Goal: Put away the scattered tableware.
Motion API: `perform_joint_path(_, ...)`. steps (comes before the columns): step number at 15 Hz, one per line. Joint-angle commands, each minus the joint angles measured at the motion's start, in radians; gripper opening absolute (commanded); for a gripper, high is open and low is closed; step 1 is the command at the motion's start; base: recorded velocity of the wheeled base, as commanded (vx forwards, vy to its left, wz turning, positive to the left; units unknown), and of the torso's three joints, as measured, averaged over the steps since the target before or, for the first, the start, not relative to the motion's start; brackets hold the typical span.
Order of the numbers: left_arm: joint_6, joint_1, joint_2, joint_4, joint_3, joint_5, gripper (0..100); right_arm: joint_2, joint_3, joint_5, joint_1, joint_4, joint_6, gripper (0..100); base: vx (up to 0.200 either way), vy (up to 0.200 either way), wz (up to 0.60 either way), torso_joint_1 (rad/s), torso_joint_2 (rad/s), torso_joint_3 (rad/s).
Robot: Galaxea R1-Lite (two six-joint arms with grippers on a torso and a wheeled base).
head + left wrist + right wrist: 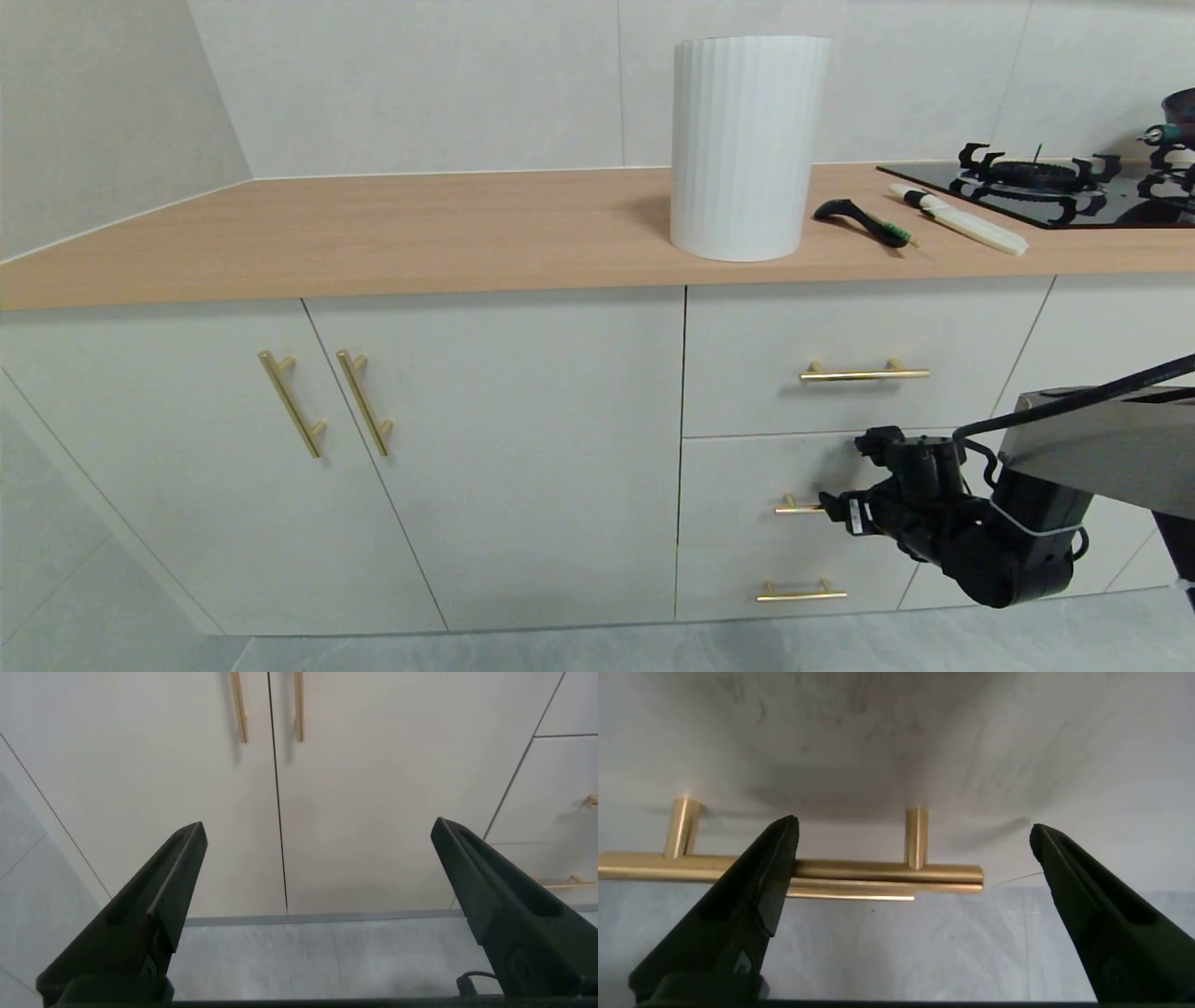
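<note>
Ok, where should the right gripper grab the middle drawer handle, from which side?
Grip the straight bar of the middle drawer handle between its two posts, coming straight from the front. The bar lies level, so the open right gripper probably should roll until its fingers sit above and below.

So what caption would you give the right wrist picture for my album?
The right tool, open, facing a brass drawer handle on a pale drawer front.
</note>
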Motion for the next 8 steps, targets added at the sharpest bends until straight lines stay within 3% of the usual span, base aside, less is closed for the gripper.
perform_joint_path(1, -0.001, 0.0, 0.0, 0.0, 0.0, 0.0, 100, 0.01, 0.004, -0.004, 0.001, 0.005, -0.003, 100, 0.0, 0.0, 0.0, 0.0, 0.0, 0.0)
perform_joint_path(8, 0.0, 0.0, 0.0, 0.0, 0.0, 0.0, 100, 0.006, 0.029, -0.004, 0.002, 0.024, -0.014, 100, 0.0, 0.0, 0.0, 0.0, 0.0, 0.0)
